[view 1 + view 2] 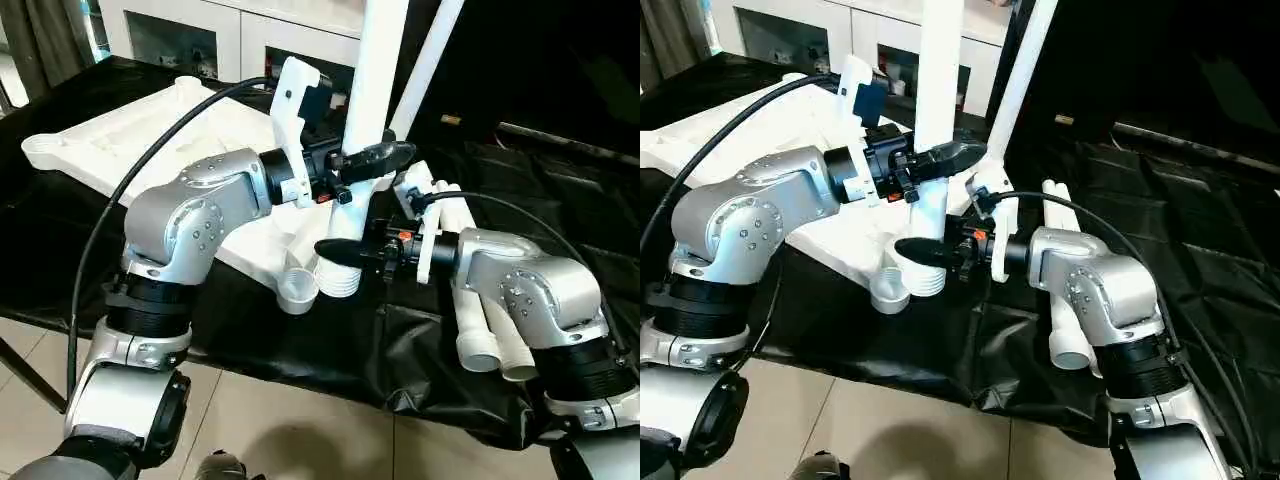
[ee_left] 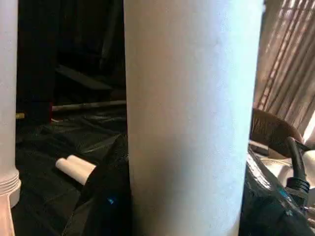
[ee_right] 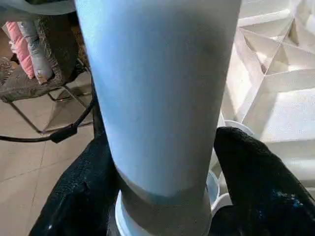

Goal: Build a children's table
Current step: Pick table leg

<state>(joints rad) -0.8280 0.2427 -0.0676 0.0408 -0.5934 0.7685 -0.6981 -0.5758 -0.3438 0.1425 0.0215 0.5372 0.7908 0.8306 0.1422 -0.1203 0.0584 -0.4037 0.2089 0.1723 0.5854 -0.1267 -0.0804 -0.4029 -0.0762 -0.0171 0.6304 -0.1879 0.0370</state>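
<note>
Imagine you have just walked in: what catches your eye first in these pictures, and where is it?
First, the tall white tapered plastic tube leg standing upright at the near corner of the white ribbed plastic tabletop, gripped by both grippers: the left gripper higher up, the right gripper just above its ribbed lower end. Next, the spare white tube legs lying on the black-draped work table behind the right arm.

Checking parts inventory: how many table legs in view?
4. One upright leg held by both grippers at the near corner socket; one standing leg behind it; two lying legs under the right forearm. None seems hidden.
</note>
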